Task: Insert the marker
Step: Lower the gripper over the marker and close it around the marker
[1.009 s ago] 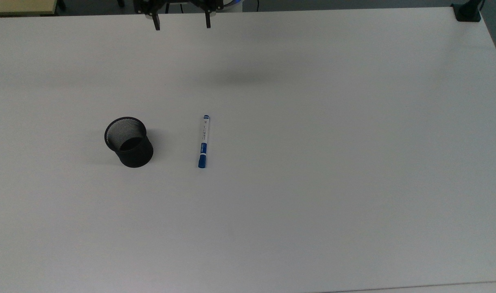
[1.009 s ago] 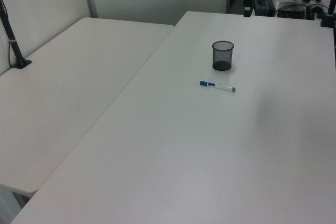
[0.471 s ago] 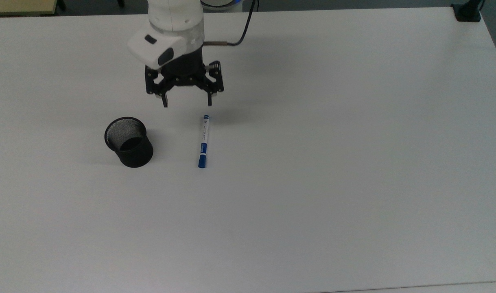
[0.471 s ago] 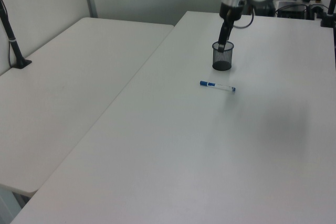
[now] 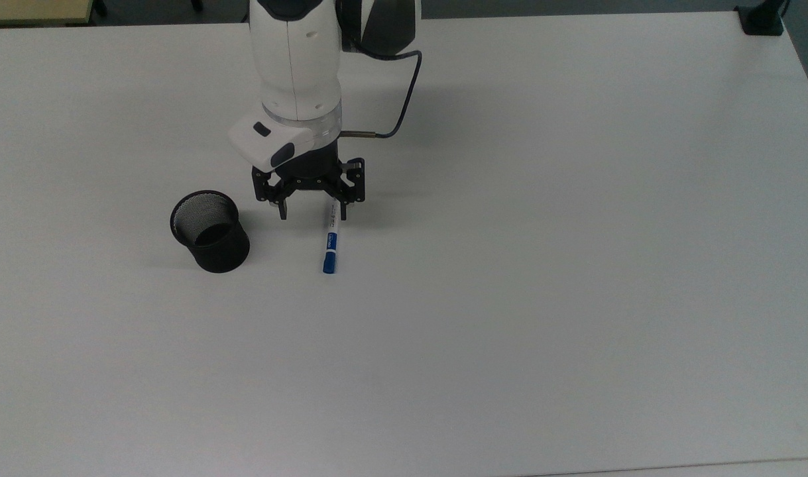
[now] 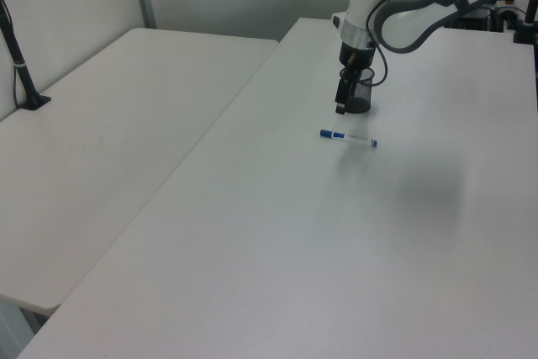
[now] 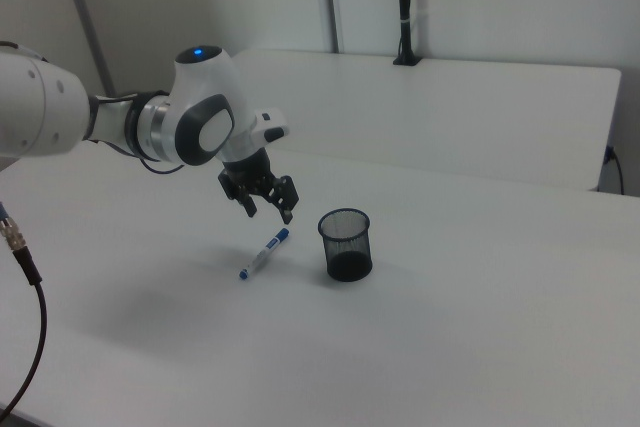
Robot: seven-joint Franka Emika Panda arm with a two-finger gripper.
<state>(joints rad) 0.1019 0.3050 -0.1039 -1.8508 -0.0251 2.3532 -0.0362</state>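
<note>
Top view: the marker (image 5: 330, 242) is seen lying flat on the white table (image 5: 576, 265), its blue cap toward the bottom of the picture and its white barrel running up toward the arm. The far end of the barrel is covered by the pincer (image 5: 313, 212), which is held above it with its two fingers spread apart and nothing between them; one fingertip (image 5: 283, 213) is seen to the top view's left of the marker, the other right at the barrel. A black mesh cup (image 5: 209, 231) stands upright on the table, apart from the marker, on the top view's left.

In the right view the pincer (image 7: 267, 210) is shown clear of the table, just above the marker (image 7: 263, 252), with the cup (image 7: 345, 244) on the right view's right. In the left view the marker (image 6: 348, 138) lies in front of the cup (image 6: 361, 95), which is partly covered by the pincer (image 6: 340, 104).
</note>
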